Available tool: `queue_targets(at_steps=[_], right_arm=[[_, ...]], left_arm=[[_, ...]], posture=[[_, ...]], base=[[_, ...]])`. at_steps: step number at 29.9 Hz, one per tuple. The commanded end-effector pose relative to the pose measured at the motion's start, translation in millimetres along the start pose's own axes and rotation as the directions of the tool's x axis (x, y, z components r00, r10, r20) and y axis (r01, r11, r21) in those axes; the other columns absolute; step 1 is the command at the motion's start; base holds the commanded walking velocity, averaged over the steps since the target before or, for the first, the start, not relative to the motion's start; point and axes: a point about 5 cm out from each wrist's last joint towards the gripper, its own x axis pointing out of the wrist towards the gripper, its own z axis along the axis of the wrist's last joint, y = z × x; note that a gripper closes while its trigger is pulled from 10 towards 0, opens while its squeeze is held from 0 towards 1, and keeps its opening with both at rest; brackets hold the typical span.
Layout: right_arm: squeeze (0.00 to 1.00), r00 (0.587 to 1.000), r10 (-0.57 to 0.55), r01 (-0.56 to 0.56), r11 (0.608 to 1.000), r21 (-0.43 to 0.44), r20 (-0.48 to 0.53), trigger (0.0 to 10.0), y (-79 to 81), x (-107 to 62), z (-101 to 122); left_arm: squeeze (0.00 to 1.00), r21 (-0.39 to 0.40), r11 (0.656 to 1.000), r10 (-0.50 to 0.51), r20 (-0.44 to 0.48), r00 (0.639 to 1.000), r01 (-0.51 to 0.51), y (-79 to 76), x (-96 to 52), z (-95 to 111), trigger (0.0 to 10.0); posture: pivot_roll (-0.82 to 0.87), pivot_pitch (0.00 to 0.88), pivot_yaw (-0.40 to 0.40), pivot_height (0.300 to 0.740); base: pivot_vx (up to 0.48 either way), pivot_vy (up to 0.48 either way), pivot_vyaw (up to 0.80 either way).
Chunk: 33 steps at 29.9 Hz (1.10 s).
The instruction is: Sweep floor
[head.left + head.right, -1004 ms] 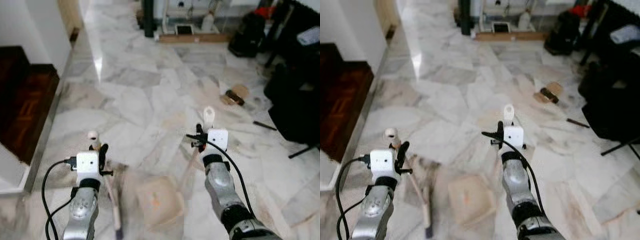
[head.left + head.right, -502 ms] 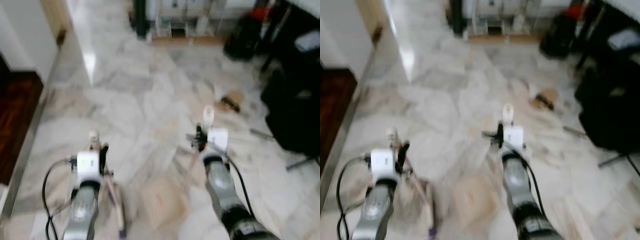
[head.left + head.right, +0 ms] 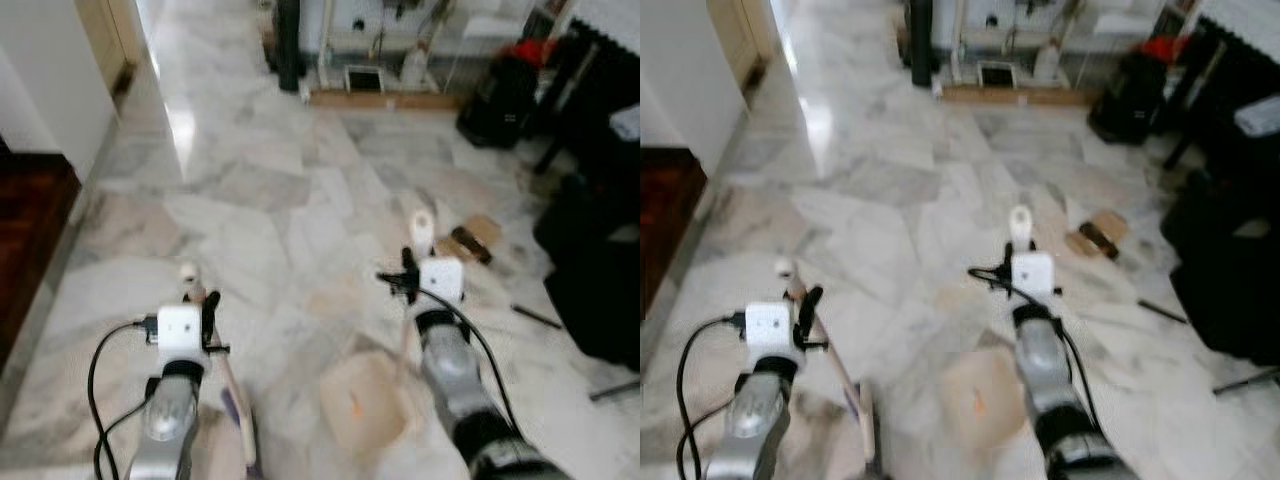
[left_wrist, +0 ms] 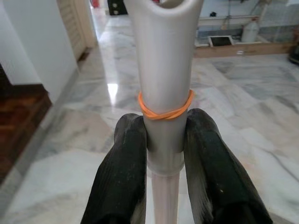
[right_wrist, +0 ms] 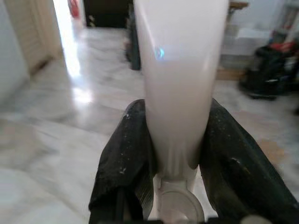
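Observation:
My left gripper (image 3: 206,312) is shut on the white broom handle (image 4: 164,70), just below an orange rubber band (image 4: 163,108). The broom's pale shaft (image 3: 235,405) slants down to the floor between my arms. My right gripper (image 3: 408,278) is shut on the white handle (image 5: 180,70) of a tan dustpan (image 3: 362,410), which rests on the marble floor beside the right arm. Ahead to the right lie a brown cardboard scrap with a dark object (image 3: 471,239) and a thin dark stick (image 3: 538,316).
Black bags and furniture (image 3: 600,230) crowd the right side. A dark wooden step (image 3: 28,225) and a white wall (image 3: 45,90) stand on the left. At the back are a black post (image 3: 290,40) and a low shelf with containers (image 3: 380,85). Open marble floor (image 3: 280,190) lies ahead.
The whole view has shifted and was blurred half a second ago, so the camera moved. The wooden step has slid further left. Both grips on the handles are unchanged.

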Motion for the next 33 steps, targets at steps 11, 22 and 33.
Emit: queue_targets(at_steps=[11,22,33], right_arm=[[0.00,0.999,-0.024,0.025,1.000,-0.014,0.039,10.0,-12.1,1.7,5.6],[0.00,0.999,-0.025,0.025,1.000,-0.009,0.039,10.0,-11.9,1.8,5.7],[0.00,0.999,-0.024,0.024,1.000,-0.004,0.042,10.0,-11.9,2.5,6.5]], left_arm=[[0.00,0.007,1.000,-0.011,0.012,1.000,0.011,-3.2,-0.4,1.2,10.0],[0.00,0.008,1.000,-0.012,0.012,1.000,0.012,-3.1,-0.2,1.6,10.0],[0.00,0.009,1.000,-0.009,0.012,1.000,0.009,-2.5,0.5,1.8,10.0]], posture=[[0.10,0.077,-0.039,0.740],[0.10,0.084,-0.038,0.740],[0.10,0.094,-0.039,0.740]], base=[[0.480,0.000,0.00],[0.480,0.000,0.00],[0.480,0.000,0.00]])
